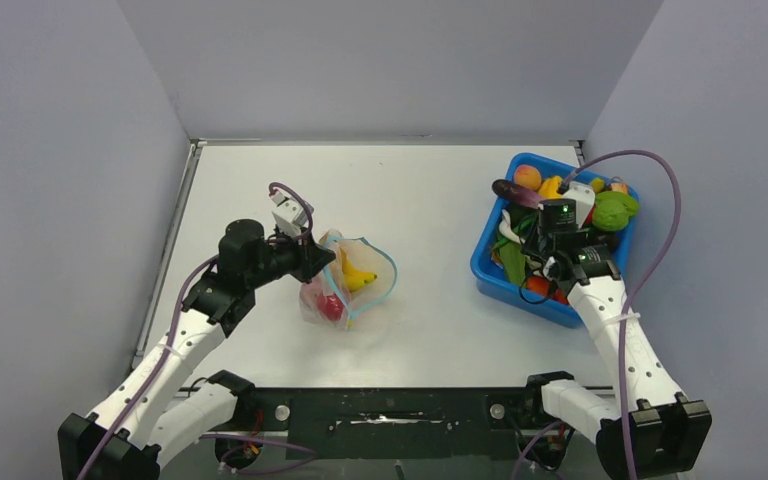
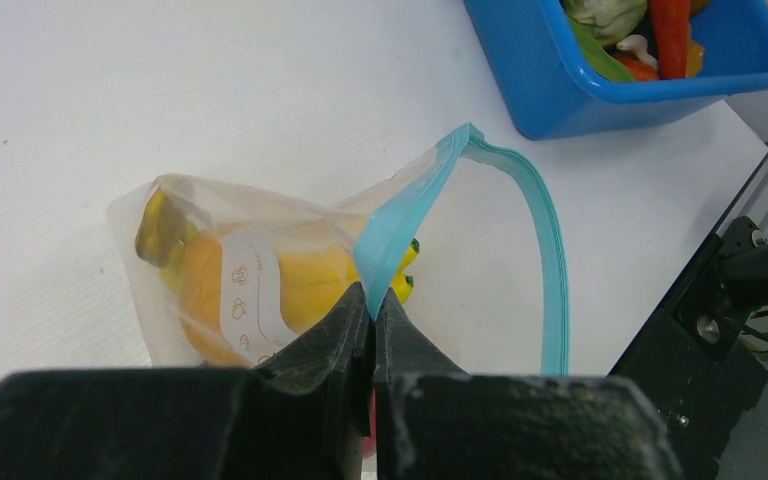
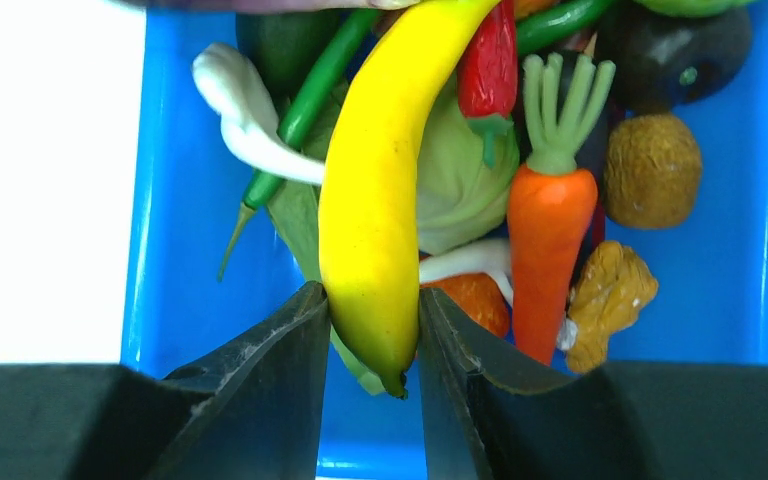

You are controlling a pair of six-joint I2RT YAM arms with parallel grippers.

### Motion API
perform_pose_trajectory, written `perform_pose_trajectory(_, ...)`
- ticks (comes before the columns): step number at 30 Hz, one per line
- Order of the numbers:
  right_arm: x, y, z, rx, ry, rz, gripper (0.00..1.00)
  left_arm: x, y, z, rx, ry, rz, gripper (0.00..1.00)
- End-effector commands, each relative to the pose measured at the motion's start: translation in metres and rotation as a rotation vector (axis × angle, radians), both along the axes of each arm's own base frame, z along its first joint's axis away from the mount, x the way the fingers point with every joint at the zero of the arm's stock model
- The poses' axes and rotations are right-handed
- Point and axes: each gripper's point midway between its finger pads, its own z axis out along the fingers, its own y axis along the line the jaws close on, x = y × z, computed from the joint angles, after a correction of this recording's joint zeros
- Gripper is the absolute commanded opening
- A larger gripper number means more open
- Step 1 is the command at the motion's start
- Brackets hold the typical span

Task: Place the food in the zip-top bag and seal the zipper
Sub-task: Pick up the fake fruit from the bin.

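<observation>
Black fingers of the right pincer close on a yellow banana near its lower tip, with most of the fruit stretching away ahead of the pincer over the heap in the blue bin. A carrot lies just beside the right finger, and a red chilli sits further ahead on that side.

The left pincer is pinched shut on the zipper at the near lip of the zip-top bag. The mouth loops open ahead and to its right, while the bag's body, already holding a yellow piece, lies on the tabletop ahead and to its left.

The step in hand looks like fetching this banana to the bag. With the grip so near one end, the long free part may swing (a hold nearer the middle would be steadier). A straight, slow lift should clear the carrot and chilli. The release is best made directly over the open loop, low enough that the fruit slides in rather than striking the strip. The left pincer should hold the lip raised and avoid tugging it, or the mouth may fold shut.
</observation>
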Motion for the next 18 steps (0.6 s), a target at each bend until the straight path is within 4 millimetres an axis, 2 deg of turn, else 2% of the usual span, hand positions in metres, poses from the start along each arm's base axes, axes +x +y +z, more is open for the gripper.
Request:
perform_pose_trajectory(1, -0.015, -0.004, 0.025, 0.023, -0.058, -0.054, 0.19, 0.005, 0.002, 0.019, -0.017, -0.085, 0.006, 0.00)
perform_pose_trajectory(11, -0.028, -0.011, 0.069, 0.028, -0.181, -0.080, 0.18, 0.005, 0.002, 0.019, -0.019, -0.087, 0.009, 0.00)
perform_pose_trajectory(14, -0.026, -0.001, 0.083, 0.063, -0.220, -0.029, 0.18, 0.006, 0.002, 0.019, -0.019, -0.087, 0.011, 0.00)
perform_pose_trajectory(18, -0.020, 0.025, 0.100, 0.108, -0.310, 0.154, 0.20, 0.005, 0.002, 0.020, -0.023, -0.090, 0.009, 0.00)
